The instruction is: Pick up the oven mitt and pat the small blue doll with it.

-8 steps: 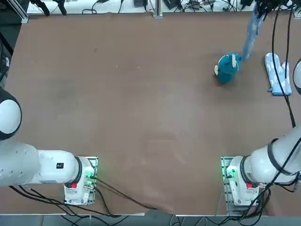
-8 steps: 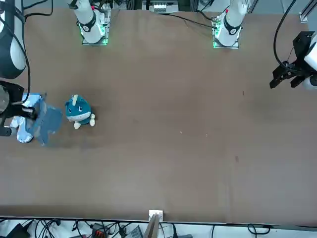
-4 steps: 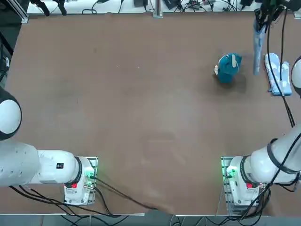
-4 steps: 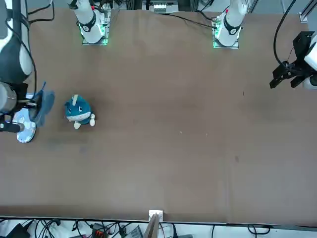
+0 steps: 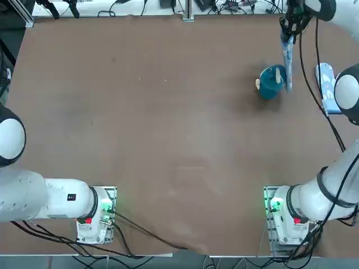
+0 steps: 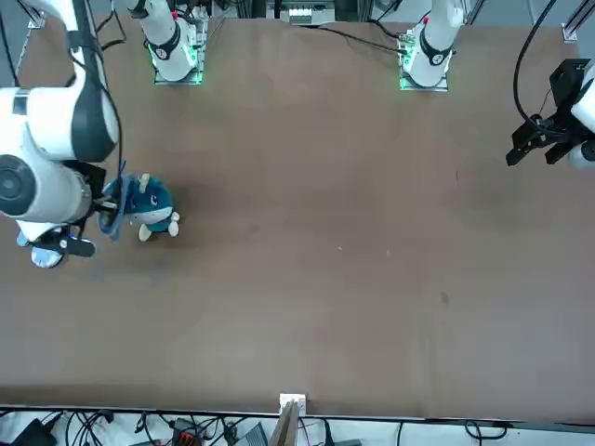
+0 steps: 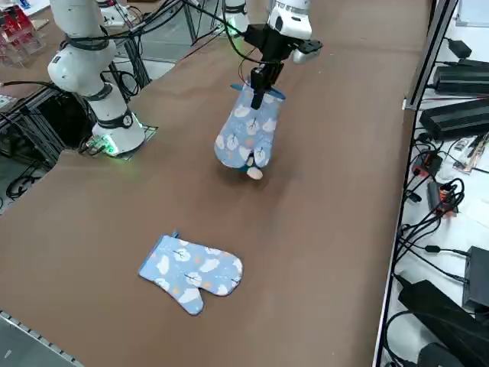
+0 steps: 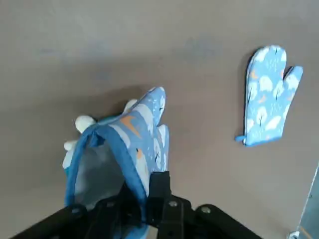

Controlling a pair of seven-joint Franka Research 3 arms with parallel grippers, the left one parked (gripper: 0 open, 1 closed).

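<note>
The fingers of the right gripper [image 7: 258,90] are closed on the cuff of the oven mitt [image 7: 246,135], which hangs from them with its thumb and palm end downward; in the wrist view the cuff edge [image 8: 130,174] is seen pinched between the fingers while the open mouth of the mitt gapes beside them. The hanging mitt has been brought over against the small blue doll [image 5: 272,82], which stands near the far right corner of the worktop [image 5: 168,140]: from overhead the mitt lies across the doll's right flank, and from the right side the doll is almost wholly hidden behind the fabric, only a cream patch showing beneath the hem. Whether the fabric is pressing on the doll or only hanging against it cannot be told. Half a second earlier the mitt was held clear of the doll, nearer the right edge and above the second mitt [image 7: 191,271]; a second earlier it was swung out slantwise, also apart from the doll. The swing inward is judged to be a pat stroke being delivered, so the pick-up is taken as done and the patting as under way. The second mitt is left flat by the right edge, untouched, and the doll has not been shifted between the frames.
</note>
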